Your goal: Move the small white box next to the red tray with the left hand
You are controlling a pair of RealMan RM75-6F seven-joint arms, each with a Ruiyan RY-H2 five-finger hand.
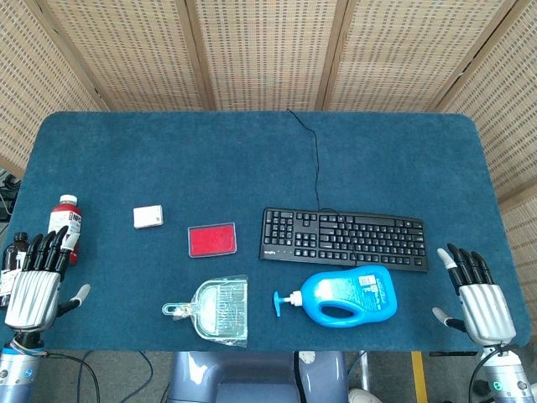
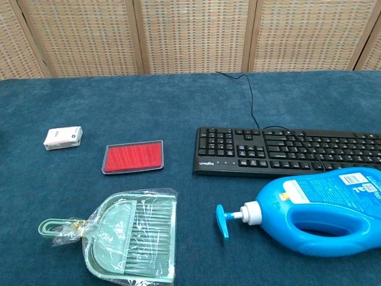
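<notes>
The small white box [image 1: 148,217] [image 2: 62,137] lies flat on the blue table, a short gap to the left of the red tray [image 1: 211,239] [image 2: 133,157]. My left hand [image 1: 35,281] hovers over the table's near-left corner, fingers apart and empty, well left of and nearer than the box. At the near-right corner my right hand [image 1: 480,294] is likewise open and holds nothing. Neither hand shows in the chest view.
A white-capped red bottle [image 1: 67,220] and a dark bottle [image 1: 14,256] stand right by my left hand. A green dustpan in plastic wrap [image 1: 216,311] [image 2: 128,235], a blue pump bottle lying on its side [image 1: 348,295] [image 2: 321,208] and a black keyboard [image 1: 342,238] [image 2: 289,151] occupy the near middle and right.
</notes>
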